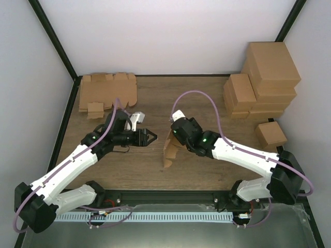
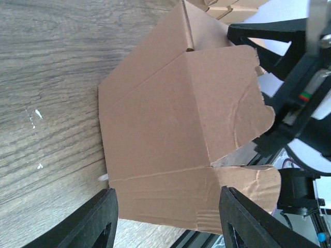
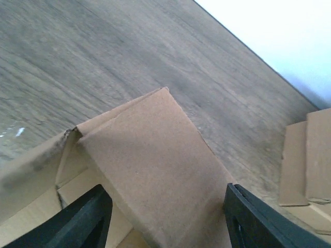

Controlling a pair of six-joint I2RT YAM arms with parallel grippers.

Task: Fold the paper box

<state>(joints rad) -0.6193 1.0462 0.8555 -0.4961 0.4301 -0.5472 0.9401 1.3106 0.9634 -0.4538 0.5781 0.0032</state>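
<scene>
The paper box (image 1: 168,149) is a partly folded brown cardboard piece standing on edge on the wooden table (image 1: 207,103), between the two arms. It fills the left wrist view (image 2: 181,134), with creased panels and a notched flap. My left gripper (image 1: 149,137) is open just left of it, and its jaws (image 2: 168,192) stand wide apart in front of the lower panel. My right gripper (image 1: 174,137) is open above the box's top edge. In the right wrist view one upright panel (image 3: 155,170) lies between the spread jaws of that gripper (image 3: 165,194).
A stack of flat die-cut cardboard blanks (image 1: 106,92) lies at the back left. Several folded brown boxes (image 1: 264,82) are piled at the back right, with one small box (image 1: 270,134) nearer. Black frame rails edge the table.
</scene>
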